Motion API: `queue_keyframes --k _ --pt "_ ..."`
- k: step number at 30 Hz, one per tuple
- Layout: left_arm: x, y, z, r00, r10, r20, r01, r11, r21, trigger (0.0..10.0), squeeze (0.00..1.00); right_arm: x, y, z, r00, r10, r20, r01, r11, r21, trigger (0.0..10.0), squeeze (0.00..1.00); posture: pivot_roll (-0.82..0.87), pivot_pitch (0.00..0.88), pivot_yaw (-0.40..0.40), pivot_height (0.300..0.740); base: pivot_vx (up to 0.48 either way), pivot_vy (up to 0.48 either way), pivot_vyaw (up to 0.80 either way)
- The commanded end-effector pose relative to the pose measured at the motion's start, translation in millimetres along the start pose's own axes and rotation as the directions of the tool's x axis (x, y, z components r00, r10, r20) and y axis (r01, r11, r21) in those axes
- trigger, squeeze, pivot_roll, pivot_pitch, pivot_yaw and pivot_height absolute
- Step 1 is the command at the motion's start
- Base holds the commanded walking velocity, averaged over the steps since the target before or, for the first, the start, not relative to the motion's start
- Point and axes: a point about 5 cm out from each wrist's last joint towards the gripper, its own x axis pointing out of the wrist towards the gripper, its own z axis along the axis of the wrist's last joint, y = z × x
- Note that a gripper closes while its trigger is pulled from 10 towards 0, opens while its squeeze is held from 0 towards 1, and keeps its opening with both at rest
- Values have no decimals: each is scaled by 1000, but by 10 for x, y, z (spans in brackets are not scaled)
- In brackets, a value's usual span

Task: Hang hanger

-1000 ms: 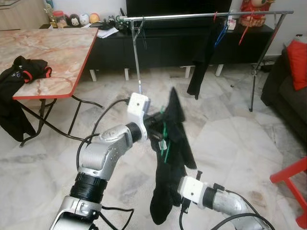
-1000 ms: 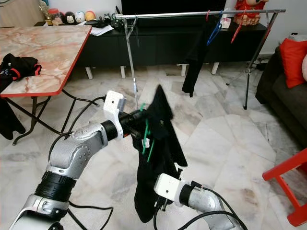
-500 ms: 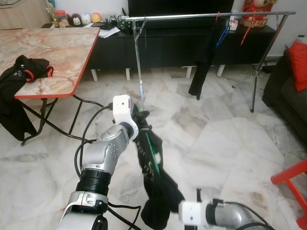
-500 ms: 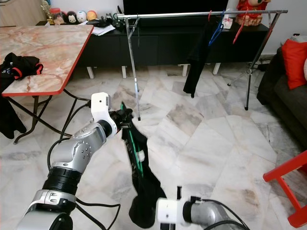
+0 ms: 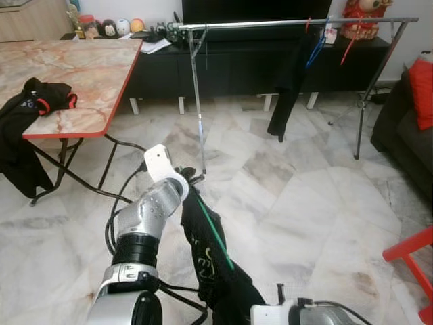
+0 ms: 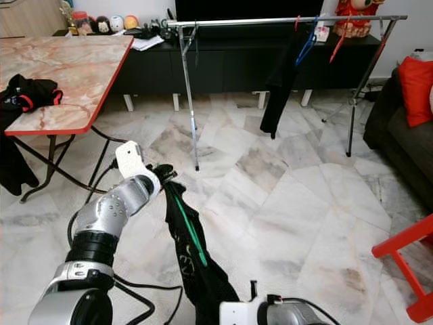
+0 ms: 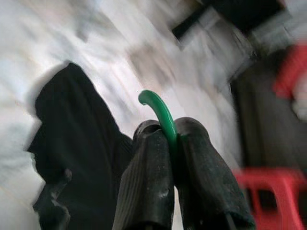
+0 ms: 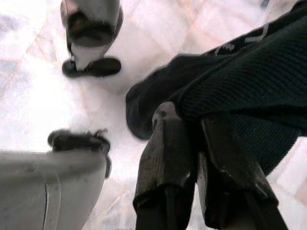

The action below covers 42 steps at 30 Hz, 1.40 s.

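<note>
Risk: green hanger (image 5: pixel 215 237) hangs low and well short of the drying rack rail (image 5: pixel 284 24); the black garment (image 6: pixel 193 261) trails toward the floor and could slide off or snag when lifted, judging by its slack drape.
Left tool (image 7: pixel 170 143): fingers (image 7: pixel 148 177) clenched on the hanger's hook, which protrudes beyond the tips.
Right tool (image 8: pixel 192 143): pinched shut on the garment's lower fold, well above the floor and far in front of the rail.
</note>
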Motion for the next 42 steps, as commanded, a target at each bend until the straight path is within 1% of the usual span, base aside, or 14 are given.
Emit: queue_keyframes --k 1,6,11,18,20,21,23,24,27,29,34,38,41,42 --pt "-56 -191 50 991 -130 -37 133 988 84 10000 0 -1 94 -92 999 22 -47 -22 1000 -2 0 0 16 0 -4 740 0 0 0" --pt "-134 -274 -110 964 -218 -150 238 962 137 10000 0 6 69 -137 998 -12 -68 11 1000 -4 0 0 17 2 -1 740 0 0 0" --pt "-318 -355 -317 892 -331 -308 408 882 235 10000 0 11 4 -160 995 -58 -81 57 998 -14 0 0 25 8 -3 740 0 0 0" --pt "-436 -311 -423 843 -345 -413 488 814 316 10000 0 19 -59 -159 993 -85 -85 83 996 -31 0 0 24 6 -1 740 0 0 0" --pt "-526 -326 -433 807 -372 -459 560 728 395 10000 0 19 -87 -172 989 -101 -103 97 994 -41 0 0 23 6 0 740 0 0 0" --pt "-526 -326 -433 807 -372 -459 560 728 395 10000 0 19 -87 -172 989 -101 -103 97 994 -41 0 0 23 6 0 740 0 0 0" --pt "-596 -329 -444 781 -378 -497 605 654 454 10000 0 16 -113 -187 986 -119 -118 114 992 -45 0 0 23 6 0 740 0 0 0" --pt "-648 -319 -461 759 -379 -530 639 590 493 10000 0 11 -146 -199 982 -137 -132 131 990 -54 0 0 26 0 1 740 0 0 0" --pt "-689 -312 -475 738 -383 -556 666 548 506 10000 0 6 -175 -206 979 -150 -140 143 988 -55 0 0 25 0 1 740 0 0 0" --pt "-771 -260 -517 697 -357 -622 713 441 545 10000 0 -5 -241 -219 973 -171 -157 165 985 -52 0 0 27 0 2 740 0 0 0" --pt "-842 -147 -603 656 -294 -695 751 353 559 10000 0 -22 -338 -237 959 -211 -188 206 978 -46 0 0 33 0 4 740 0 0 0" --pt "-854 -152 -671 641 -323 -696 765 346 543 10000 0 11 -372 -183 960 -214 -178 208 977 -53 0 0 32 0 7 740 0 0 0" --pt "-792 -213 -604 672 -403 -621 739 419 528 10000 0 29 -373 -157 962 -212 -172 205 977 -55 0 0 34 0 7 740 0 0 0" --pt "-753 -286 -468 701 -477 -530 713 474 517 10000 0 36 -367 -145 963 -209 -167 203 978 -54 0 0 31 0 7 740 0 0 0"
